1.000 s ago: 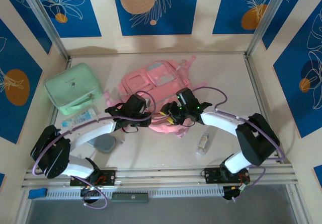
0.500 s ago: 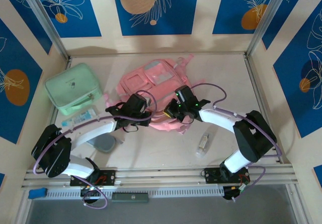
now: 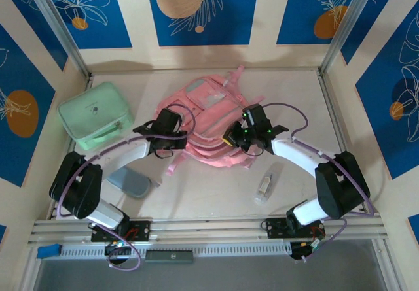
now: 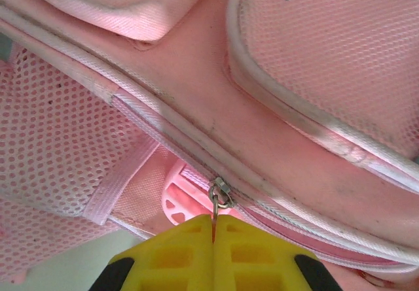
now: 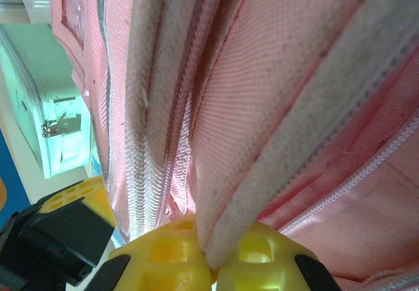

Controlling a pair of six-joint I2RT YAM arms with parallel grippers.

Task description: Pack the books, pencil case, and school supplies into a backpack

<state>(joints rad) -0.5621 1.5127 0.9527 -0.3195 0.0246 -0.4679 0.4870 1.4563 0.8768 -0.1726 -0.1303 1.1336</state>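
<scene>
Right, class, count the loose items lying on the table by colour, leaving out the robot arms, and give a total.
Pink: 1, the large pink fabric backpack
Mint-green: 1, the boxy mint-green zip case
Grey-blue: 1, the small soft grey-blue oval pouch
Clear: 1, the small clear plastic bottle
Blue-and-white: 1, the clear packet by the green case, mostly under the left arm
Total: 5

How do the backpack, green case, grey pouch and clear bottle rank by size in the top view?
Largest to smallest:
1. backpack, partly covered by both arms
2. green case
3. grey pouch
4. clear bottle
</scene>
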